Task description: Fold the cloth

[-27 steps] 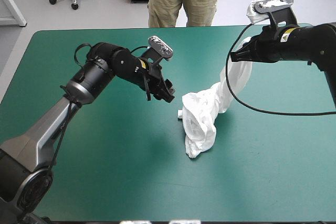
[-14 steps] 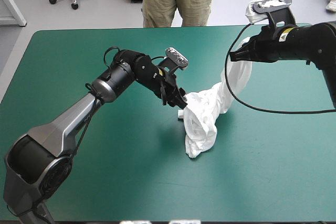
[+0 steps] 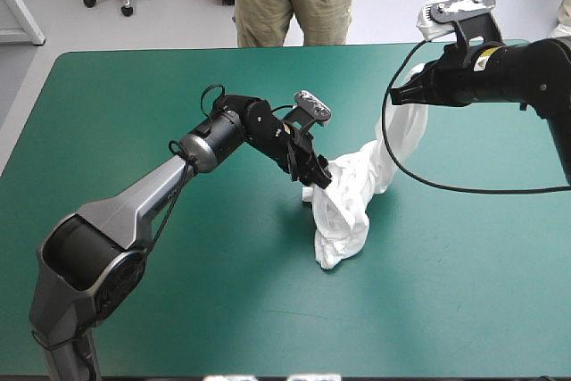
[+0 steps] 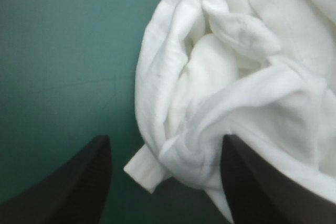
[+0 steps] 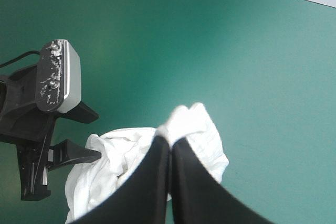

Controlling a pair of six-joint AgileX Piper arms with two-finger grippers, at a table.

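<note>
My right gripper clamps the raised end of the T-shirt — the pinched part is hidden. My left gripper stands released at its left side.

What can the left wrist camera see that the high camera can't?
Only the left wrist view: close up, the open left claw has the T-shirt's hem corner between its fingers. Only the high view: the right claw holding the T-shirt's other end up in the air. Both: the crumpled white T-shirt on the teal-green cover.
</note>
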